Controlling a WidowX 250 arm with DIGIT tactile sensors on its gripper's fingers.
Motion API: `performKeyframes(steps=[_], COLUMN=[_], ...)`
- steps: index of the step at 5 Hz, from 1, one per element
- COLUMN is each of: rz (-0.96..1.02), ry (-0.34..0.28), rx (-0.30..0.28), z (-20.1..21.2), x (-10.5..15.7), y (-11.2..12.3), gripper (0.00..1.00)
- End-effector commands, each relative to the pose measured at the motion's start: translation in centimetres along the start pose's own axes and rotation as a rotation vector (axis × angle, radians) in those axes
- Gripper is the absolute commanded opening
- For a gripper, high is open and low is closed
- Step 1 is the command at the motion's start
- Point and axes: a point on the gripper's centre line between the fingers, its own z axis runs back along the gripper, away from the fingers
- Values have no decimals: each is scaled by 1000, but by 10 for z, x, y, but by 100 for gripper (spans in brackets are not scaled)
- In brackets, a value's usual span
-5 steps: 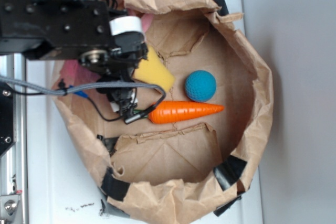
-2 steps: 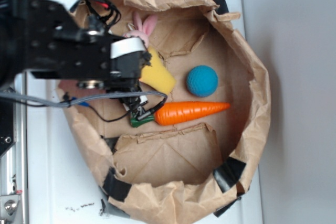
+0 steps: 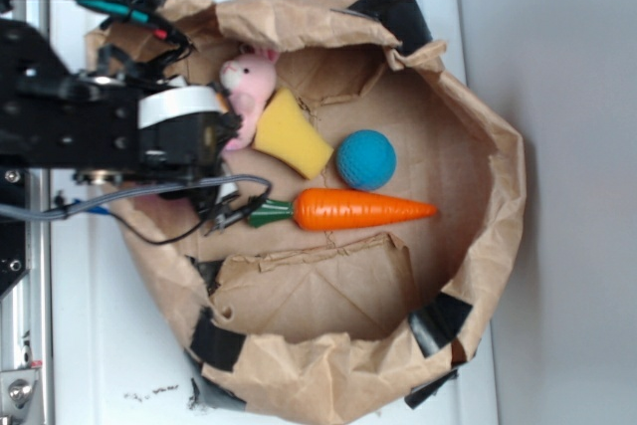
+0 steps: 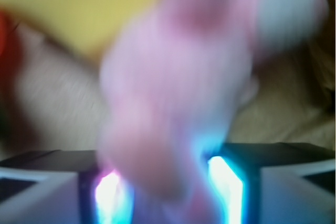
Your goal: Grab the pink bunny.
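Observation:
The pink bunny (image 3: 249, 87) is a pale-pink plush with a white muzzle, lying at the paper bag's upper left against the yellow sponge (image 3: 292, 133). My gripper (image 3: 229, 126) reaches in from the left and meets the bunny's lower side; the arm hides its fingertips here. In the wrist view the bunny (image 4: 178, 93) is a blurred pink mass filling the gap between the two lit fingers (image 4: 226, 182), and my gripper (image 4: 168, 192) is shut on it. The sponge (image 4: 79, 14) shows behind it at upper left.
An opened brown paper bag (image 3: 478, 196) with raised crumpled walls holds everything. Inside lie a blue ball (image 3: 365, 159) and an orange toy carrot (image 3: 358, 210) to the right of the gripper. Loose cables (image 3: 189, 216) hang below the arm. A white surface (image 3: 109, 345) lies beneath.
The arm has drawn back to the left, uncovering the bunny, which now shows its head. The bag, ball and carrot have shifted slightly.

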Motion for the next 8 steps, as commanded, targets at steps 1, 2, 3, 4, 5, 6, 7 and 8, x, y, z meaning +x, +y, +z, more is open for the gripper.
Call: performKeyframes(steps=[1,2,3,4,5,6,7,8], rz=[67,74,94,109,112,152,183,194], ry=[79,108,134,154,174,124,95,57], rx=[-71,-113,-133,-148,-162,-148,-122,-138], z=[45,70,91,102,107,116,116,106], x=[10,8,8,11,14,17,26,58], y=[19,17,11,7,3,-9,-25,-56], gripper=[0,0,0,0,0,0,0,0])
